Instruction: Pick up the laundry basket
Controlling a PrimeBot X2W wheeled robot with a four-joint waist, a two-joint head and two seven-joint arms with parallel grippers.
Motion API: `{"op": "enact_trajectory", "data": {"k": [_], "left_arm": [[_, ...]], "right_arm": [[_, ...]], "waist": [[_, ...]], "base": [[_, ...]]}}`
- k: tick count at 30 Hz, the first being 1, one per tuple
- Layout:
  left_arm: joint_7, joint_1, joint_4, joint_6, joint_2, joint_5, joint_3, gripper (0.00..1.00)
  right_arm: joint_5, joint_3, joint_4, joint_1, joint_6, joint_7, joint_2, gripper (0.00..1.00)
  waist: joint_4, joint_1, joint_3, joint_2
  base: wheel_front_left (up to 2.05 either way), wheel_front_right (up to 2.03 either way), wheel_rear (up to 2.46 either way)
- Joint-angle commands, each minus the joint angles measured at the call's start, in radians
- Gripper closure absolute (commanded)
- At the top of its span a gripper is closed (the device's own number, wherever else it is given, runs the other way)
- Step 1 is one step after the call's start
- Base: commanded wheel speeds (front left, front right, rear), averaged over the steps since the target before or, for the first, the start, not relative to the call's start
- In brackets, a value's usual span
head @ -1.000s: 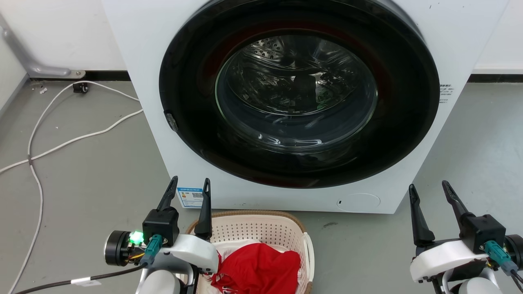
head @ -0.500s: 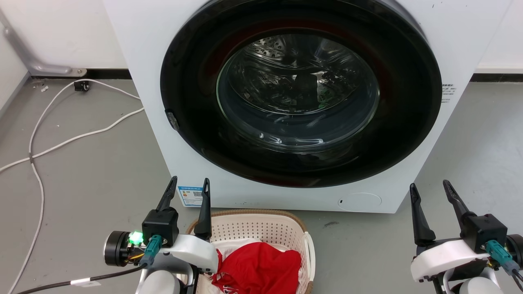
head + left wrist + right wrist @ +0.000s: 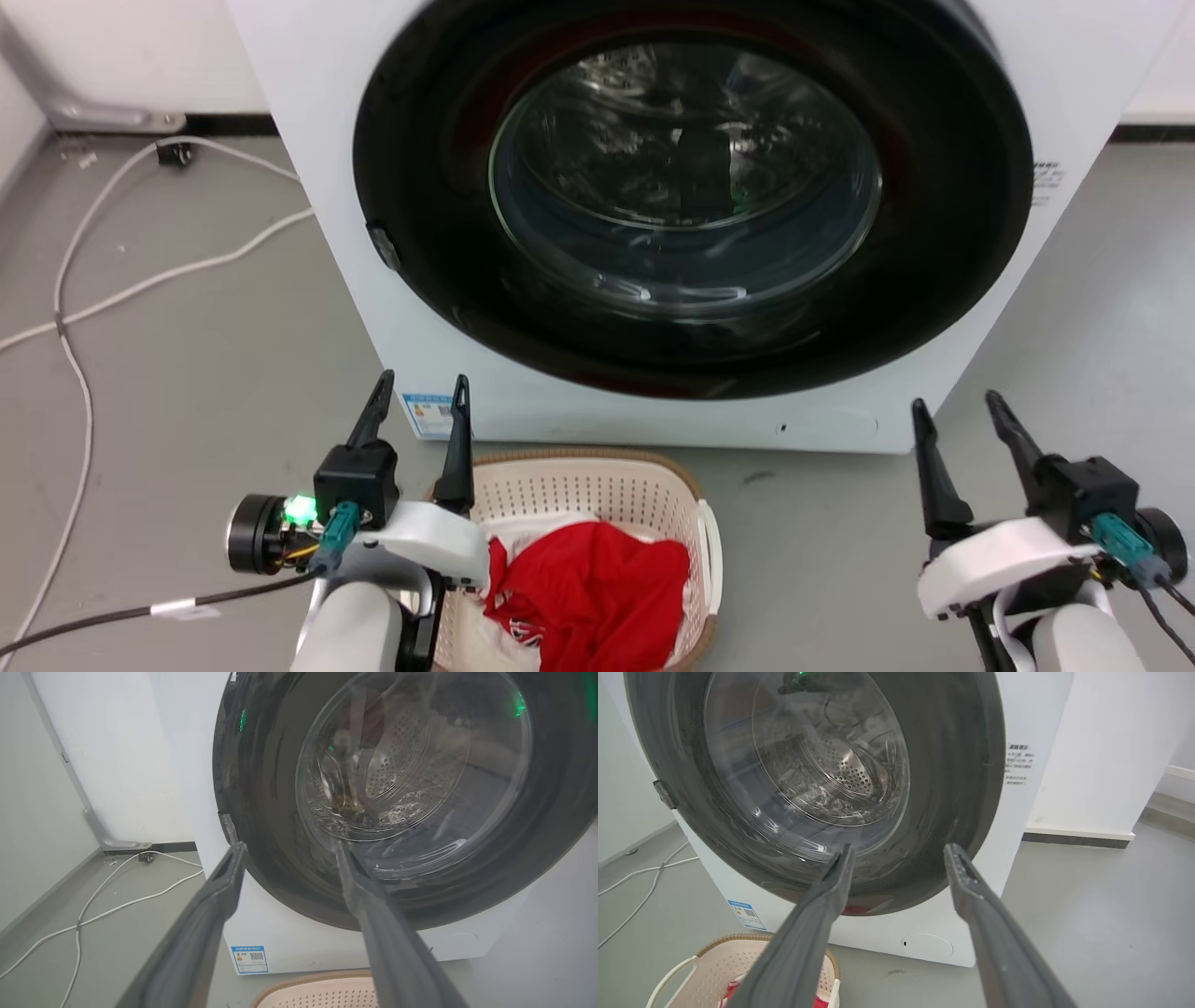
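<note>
The cream laundry basket (image 3: 597, 490) with a brown rim and a white side handle stands on the floor right in front of the washing machine, holding a red garment (image 3: 593, 583). Its far rim shows in the left wrist view (image 3: 322, 982) and its far part in the right wrist view (image 3: 714, 961). My left gripper (image 3: 418, 397) hovers open over the basket's left edge, nothing between its fingers. Well to the right of the basket, my right gripper (image 3: 957, 415) is open and empty above bare floor.
A white front-loading washing machine (image 3: 943, 373) with a big dark round door (image 3: 691, 187) stands close ahead. White cables (image 3: 140, 280) run across the grey floor at the left. A white wall (image 3: 1101, 756) rises at the right.
The head camera has tilted down, so the whole picture has shifted up and more of the basket shows. Both grippers keep their open pose beside the basket.
</note>
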Motion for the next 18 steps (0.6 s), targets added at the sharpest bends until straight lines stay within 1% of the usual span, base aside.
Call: {"op": "enact_trajectory", "data": {"k": [1,8,11,12,18], "left_arm": [[-0.003,-0.028,0.029,-0.007,0.0,0.005,0.009,0.0],[-0.003,-0.084,0.126,-0.02,0.004,0.002,0.043,0.0],[-0.003,-0.09,0.147,-0.022,0.004,-0.001,0.052,0.0],[-0.003,-0.098,0.166,-0.025,0.004,-0.001,0.058,0.0],[-0.003,-0.113,0.2,-0.023,0.003,0.002,0.07,0.0]], "right_arm": [[0.016,0.012,0.011,-0.027,0.0,0.009,0.003,0.0],[0.029,0.076,0.082,-0.09,0.0,0.031,0.003,0.0],[0.039,0.092,0.108,-0.106,0.0,0.026,0.003,0.0],[0.047,0.108,0.136,-0.123,0.0,0.021,0.003,0.0],[0.079,0.149,0.197,-0.167,0.0,-0.001,0.003,0.0]], "waist": [[-0.004,0.0,0.051,-0.0001],[-0.008,0.0,0.152,-0.0001],[-0.008,0.0,0.175,-0.0001],[-0.009,0.0,0.201,-0.0001],[-0.017,0.0,0.266,-0.0001]], "base": [[0.0,0.0,0.0],[0.0,0.0,0.0],[0.0,0.0,0.0],[0.0,0.0,0.0],[0.0,0.0,0.0]]}}
